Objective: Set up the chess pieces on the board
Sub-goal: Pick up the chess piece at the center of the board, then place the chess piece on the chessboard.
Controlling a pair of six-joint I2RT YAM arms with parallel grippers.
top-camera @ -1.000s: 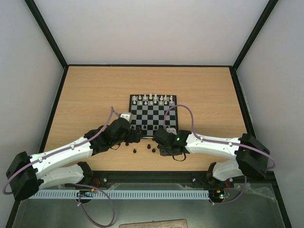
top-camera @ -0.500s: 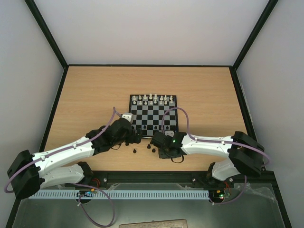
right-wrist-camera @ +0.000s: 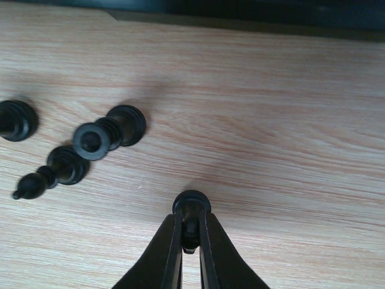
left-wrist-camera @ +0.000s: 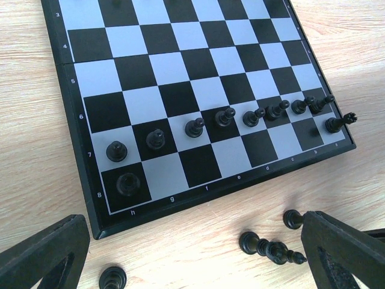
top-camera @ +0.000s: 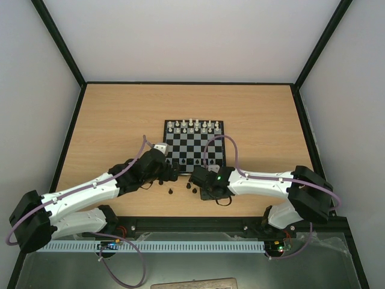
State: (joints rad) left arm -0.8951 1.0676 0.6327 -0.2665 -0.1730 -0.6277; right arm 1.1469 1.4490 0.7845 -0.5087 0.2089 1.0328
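The board (top-camera: 194, 146) lies mid-table and shows close up in the left wrist view (left-wrist-camera: 180, 66). A row of black pieces (left-wrist-camera: 224, 116) stands on rank 7, with one more on h8 (left-wrist-camera: 127, 183) and one at the right corner (left-wrist-camera: 338, 123). Several loose black pieces (left-wrist-camera: 267, 247) stand on the wood in front of the board. My left gripper (left-wrist-camera: 192, 244) is open and empty, its jaws wide apart over these pieces. My right gripper (right-wrist-camera: 190, 227) is shut on a black piece (right-wrist-camera: 191, 206) whose round base is at the wood. In the top view both grippers (top-camera: 168, 174) (top-camera: 197, 179) hover at the board's near edge.
White pieces (top-camera: 192, 125) fill the board's far rows. In the right wrist view, other loose black pieces (right-wrist-camera: 90, 141) stand upright left of the held one, and the board's dark border (right-wrist-camera: 252, 12) runs along the top.
My right gripper has shifted a little to the left, toward the loose pieces. My left arm has barely moved.
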